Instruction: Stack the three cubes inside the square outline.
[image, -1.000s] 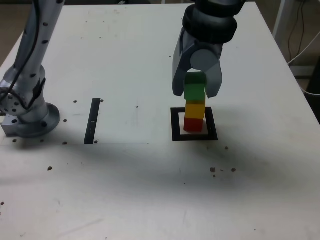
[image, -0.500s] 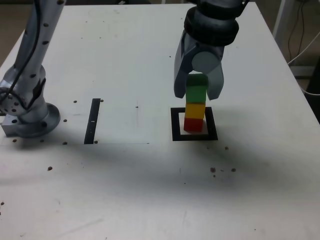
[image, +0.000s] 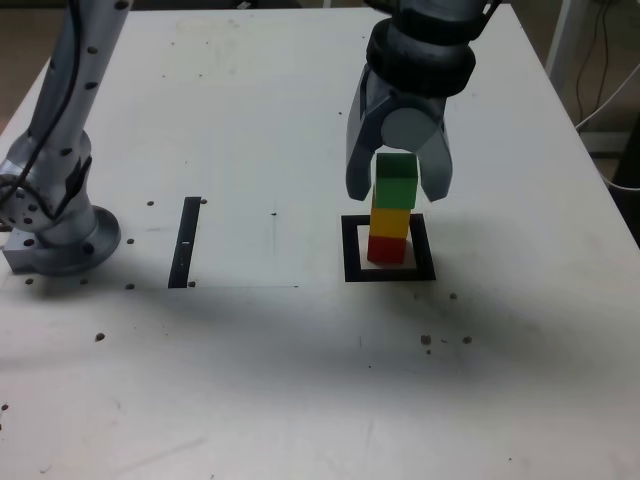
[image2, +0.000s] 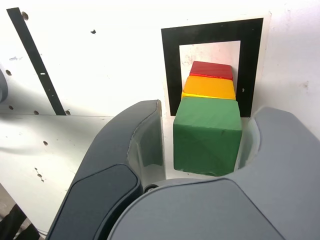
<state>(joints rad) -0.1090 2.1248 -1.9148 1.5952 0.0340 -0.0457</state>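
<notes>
Matte green cube (image2: 207, 132), smooth grey plastic gripper (image2: 200, 150)

White table (image: 250, 120) fills most of the exterior view, scuffed w/ dark specks & a broad soft shadow across the near part. Narrow black strip (image: 186, 242) lies flat on it. Beyond the far right edge: dark floor (image: 590, 40) & white cables (image: 605, 100).
</notes>
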